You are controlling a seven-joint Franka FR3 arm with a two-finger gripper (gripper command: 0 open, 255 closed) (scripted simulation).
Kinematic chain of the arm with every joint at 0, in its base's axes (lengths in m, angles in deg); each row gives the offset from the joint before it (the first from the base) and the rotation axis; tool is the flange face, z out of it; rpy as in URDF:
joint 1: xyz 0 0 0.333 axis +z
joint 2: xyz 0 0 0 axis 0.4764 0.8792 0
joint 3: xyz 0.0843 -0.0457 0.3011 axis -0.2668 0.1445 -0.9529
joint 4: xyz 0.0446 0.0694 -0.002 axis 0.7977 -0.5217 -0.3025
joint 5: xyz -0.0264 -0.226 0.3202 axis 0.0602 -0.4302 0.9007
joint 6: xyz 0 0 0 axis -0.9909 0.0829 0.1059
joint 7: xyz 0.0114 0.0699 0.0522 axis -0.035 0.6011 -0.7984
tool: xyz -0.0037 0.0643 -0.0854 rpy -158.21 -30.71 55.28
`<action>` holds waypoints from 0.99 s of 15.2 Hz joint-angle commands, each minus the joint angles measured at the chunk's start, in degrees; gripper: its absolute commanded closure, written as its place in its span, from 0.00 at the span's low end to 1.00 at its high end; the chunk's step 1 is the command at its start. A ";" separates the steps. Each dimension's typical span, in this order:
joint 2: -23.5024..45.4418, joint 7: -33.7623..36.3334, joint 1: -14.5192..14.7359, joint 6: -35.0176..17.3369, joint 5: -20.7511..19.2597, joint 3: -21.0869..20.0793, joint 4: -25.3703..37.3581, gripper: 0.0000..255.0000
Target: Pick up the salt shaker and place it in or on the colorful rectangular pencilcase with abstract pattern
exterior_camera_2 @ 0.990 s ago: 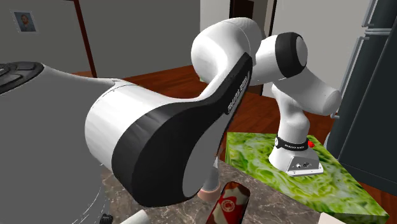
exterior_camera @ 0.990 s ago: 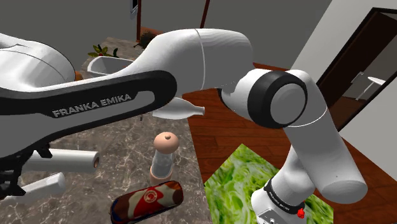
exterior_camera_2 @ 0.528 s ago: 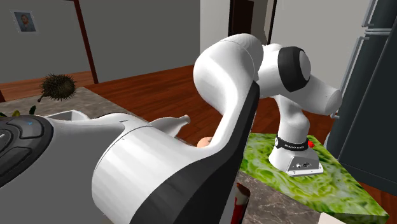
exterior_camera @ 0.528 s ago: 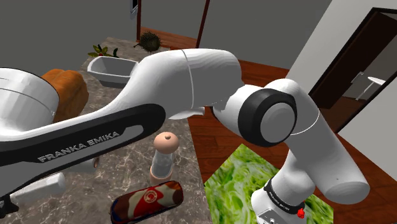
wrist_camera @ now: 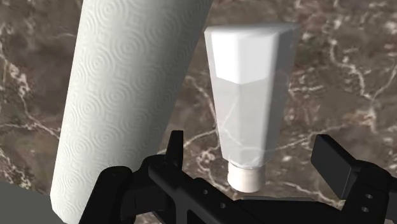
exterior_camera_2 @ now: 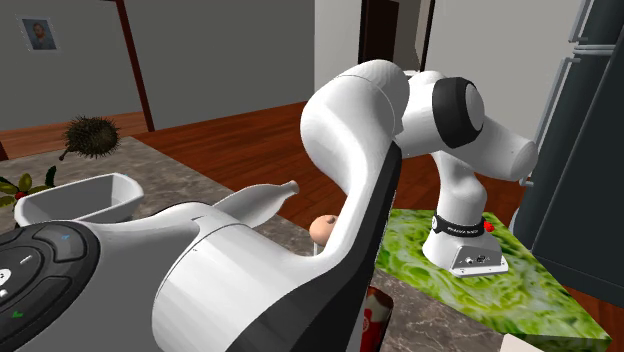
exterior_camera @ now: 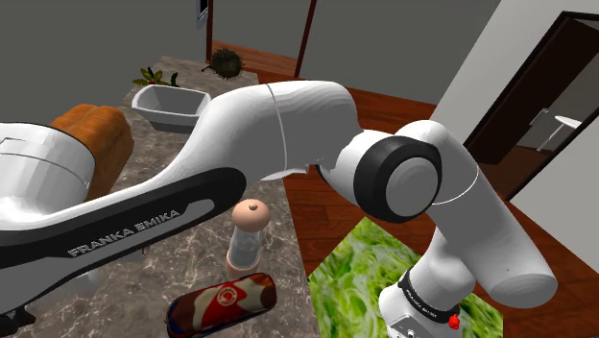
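A mill-like thing (exterior_camera: 248, 235) has a clear body and a peach cap. It stands upright on the marble counter (exterior_camera: 182, 240), and its cap (exterior_camera_2: 325, 230) peeks out from behind the arm in the second exterior view. Just in front of it lies a red case with a white pattern and dark ends (exterior_camera: 223, 300), with a strip of it (exterior_camera_2: 372, 315) showing in the second exterior view. My gripper (wrist_camera: 253, 149) is open and holds nothing. Its fingers (wrist_camera: 333, 160) straddle the white salt shaker (wrist_camera: 248, 95) lying on the counter below, without touching it. The arm (exterior_camera: 240, 144) stretches across the counter above the mill-like thing.
A paper towel roll (wrist_camera: 127, 95) lies beside the salt shaker. A white tray (exterior_camera: 173, 104), a brown loaf-like thing (exterior_camera: 96, 139), a spiky ball (exterior_camera: 227, 60) and a white bottle (exterior_camera_2: 265, 200) sit farther back. The stand's top is green (exterior_camera: 360, 274).
The arm has swung lower and toward the shoulder view's left, uncovering the brown loaf-like thing and the tray. The mill-like thing and the red case have not moved. The gripper stayed open.
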 commanded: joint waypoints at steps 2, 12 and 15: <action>-0.01 0.03 0.00 -0.04 -0.01 0.00 -0.05 0.00; -0.01 0.02 0.00 -0.03 0.00 0.00 -0.05 1.00; -0.51 -0.27 0.10 1.05 0.21 -0.15 0.62 1.00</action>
